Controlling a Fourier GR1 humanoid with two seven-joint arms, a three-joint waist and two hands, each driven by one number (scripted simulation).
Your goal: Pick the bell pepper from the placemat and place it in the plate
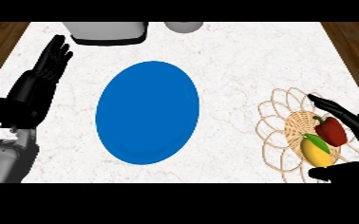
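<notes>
A red bell pepper [332, 131] lies on a woven wicker placemat [280, 123] at the right edge, with a yellow mango-like fruit [317, 153] just below it. The blue plate [147, 112] lies at the counter's middle, nothing on it. My right hand [335, 108] comes in from the right edge, fingers straight and spread around the pepper, one finger above it and the thumb [329, 172] below the yellow fruit; it touches neither as far as I can see. At the left edge my left hand [48, 66] rests open, fingers up.
A grey and black appliance [107, 32] stands at the back left, and a grey round object [184, 26] beside it at the back middle. Wooden floor shows past the white marble counter's far corners.
</notes>
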